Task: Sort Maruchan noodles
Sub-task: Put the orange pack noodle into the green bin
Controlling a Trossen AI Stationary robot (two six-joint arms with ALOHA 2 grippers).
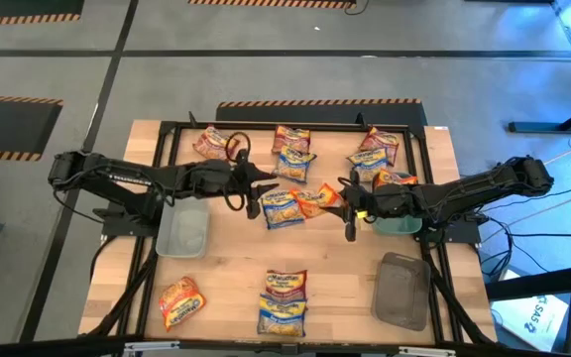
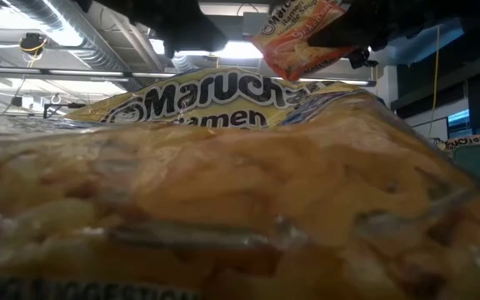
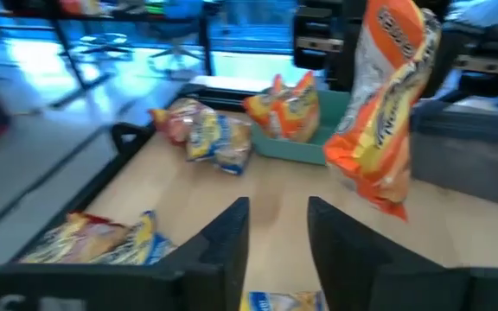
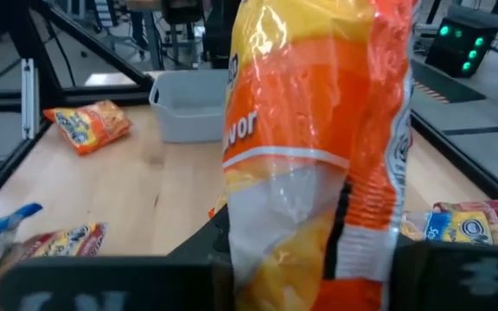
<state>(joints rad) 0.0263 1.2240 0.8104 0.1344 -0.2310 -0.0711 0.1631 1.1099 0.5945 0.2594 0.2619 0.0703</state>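
My right gripper [image 1: 349,208] is shut on an orange-red Maruchan packet [image 1: 315,198] above the table's middle; the packet also fills the right wrist view [image 4: 318,130] and shows at the top of the low view [image 2: 298,37]. My left gripper [image 3: 277,233] is open, holds nothing and faces that packet from the table's left [image 1: 256,193]. A blue-and-yellow packet [image 1: 281,209] lies flat between the grippers. More packets lie at the far side [image 1: 292,151] and at the near edge [image 1: 284,297]. One orange packet [image 1: 393,178] sits in the teal tray [image 1: 397,224]. My right gripper pinches the orange-red packet's end [image 4: 284,259] between its two fingers, which come nearly level from the table's right. The packet is lifted clear of the table and hangs tilted, with its free end [image 3: 379,186] toward my left gripper.
A clear tray [image 1: 181,230] stands at the left and a grey tray [image 1: 401,290] at the near right. An orange packet [image 1: 181,300] lies at the near left. A black frame [image 1: 167,134] rims the table. One packet [image 2: 223,208] lies right against the low camera.
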